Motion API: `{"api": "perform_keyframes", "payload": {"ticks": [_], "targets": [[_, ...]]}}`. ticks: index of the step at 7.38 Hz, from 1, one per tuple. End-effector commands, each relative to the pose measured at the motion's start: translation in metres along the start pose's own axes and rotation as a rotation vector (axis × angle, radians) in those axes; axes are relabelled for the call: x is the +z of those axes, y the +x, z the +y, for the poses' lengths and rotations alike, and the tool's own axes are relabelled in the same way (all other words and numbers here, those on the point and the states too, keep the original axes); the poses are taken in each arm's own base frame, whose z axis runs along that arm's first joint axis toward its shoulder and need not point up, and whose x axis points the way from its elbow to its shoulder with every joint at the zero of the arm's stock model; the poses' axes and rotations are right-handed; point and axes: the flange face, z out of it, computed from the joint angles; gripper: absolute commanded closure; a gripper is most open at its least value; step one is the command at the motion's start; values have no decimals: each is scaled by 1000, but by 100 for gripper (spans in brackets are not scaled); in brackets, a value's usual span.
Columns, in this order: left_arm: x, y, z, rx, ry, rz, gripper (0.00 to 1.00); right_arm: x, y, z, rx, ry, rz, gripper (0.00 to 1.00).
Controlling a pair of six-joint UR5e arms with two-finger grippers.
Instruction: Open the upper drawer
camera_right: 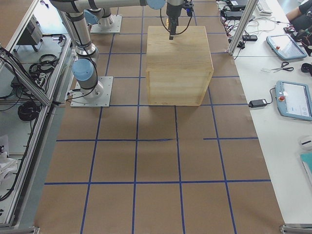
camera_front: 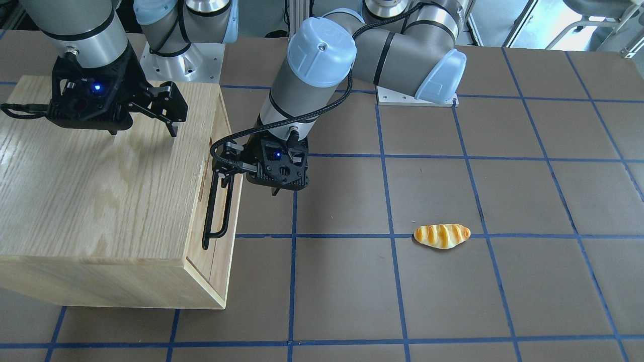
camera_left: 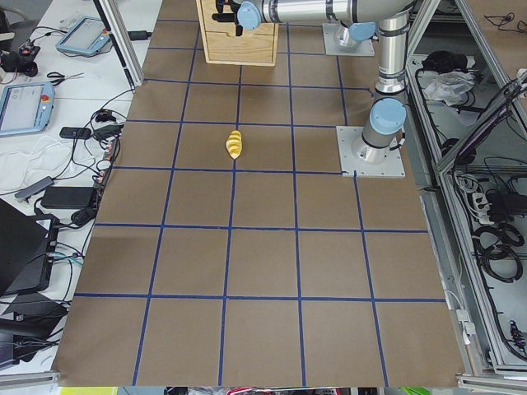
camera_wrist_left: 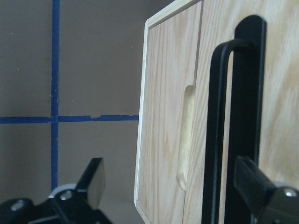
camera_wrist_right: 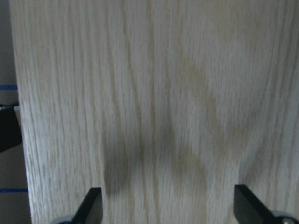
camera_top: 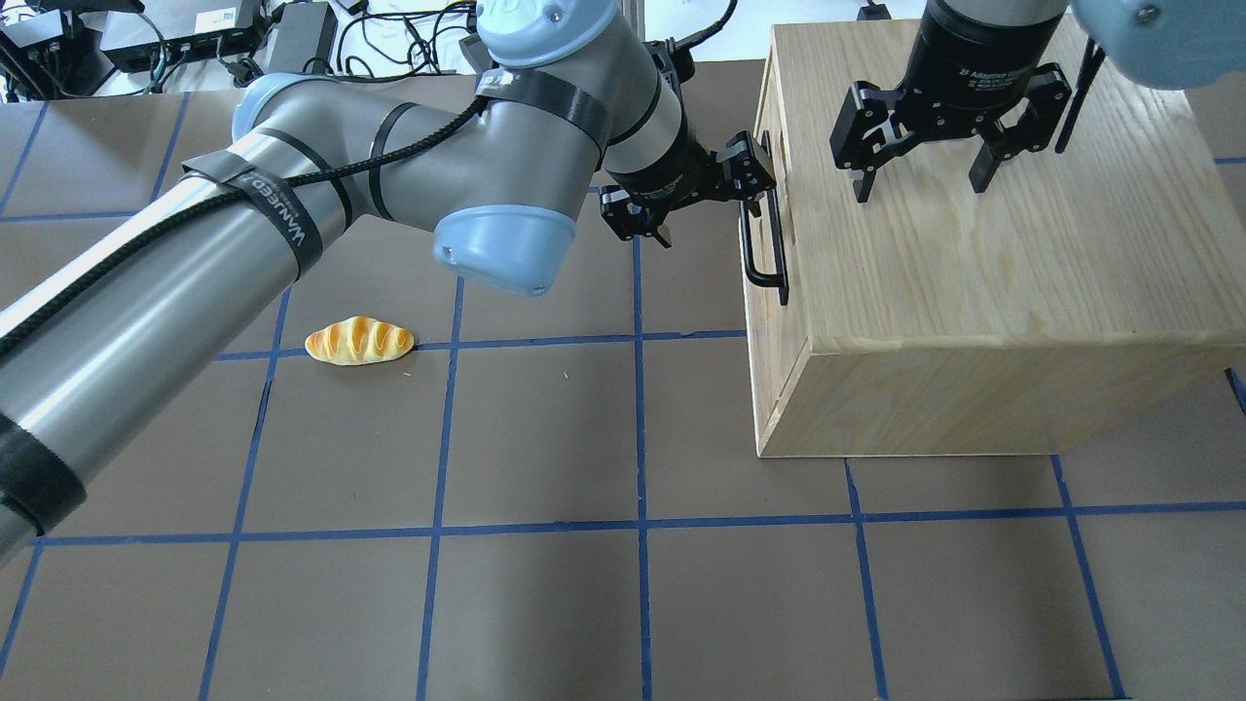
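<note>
The cabinet [camera_front: 100, 201] runs off the left edge of the front view, and off the right edge of the overhead view. From the robot's right side, it hides the front of the upper drawer [camera_wrist_left: 280, 70] and the left claw [camera_wrist_left: 173, 186]. The left wrist view cuts off the handle [camera_wrist_left: 233, 116] at its bottom edge and shows only the claw's fingertips, so contact with the bar cannot be told. The right wrist view is blurred, with just two tips of the right claw [camera_wrist_right: 170, 203] showing. In the left side view both claws are too small to read.

Left gripper [camera_top: 715, 206] at handle [camera_top: 764, 243]; right gripper [camera_top: 920, 185] — above cabinet [camera_top: 973, 282].
</note>
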Motion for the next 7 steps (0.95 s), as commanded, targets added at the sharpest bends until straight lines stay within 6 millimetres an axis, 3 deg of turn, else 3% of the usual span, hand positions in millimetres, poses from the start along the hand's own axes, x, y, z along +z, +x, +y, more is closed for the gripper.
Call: {"api": "perform_keyframes", "payload": {"ticks": [1, 7], "targets": [[7, -1, -1, 1, -8, -4, 0, 0, 0, 0, 1, 0, 0, 0], [15, -3, -2, 3, -19, -12, 0, 0, 0, 0, 1, 0, 0, 0]]}}
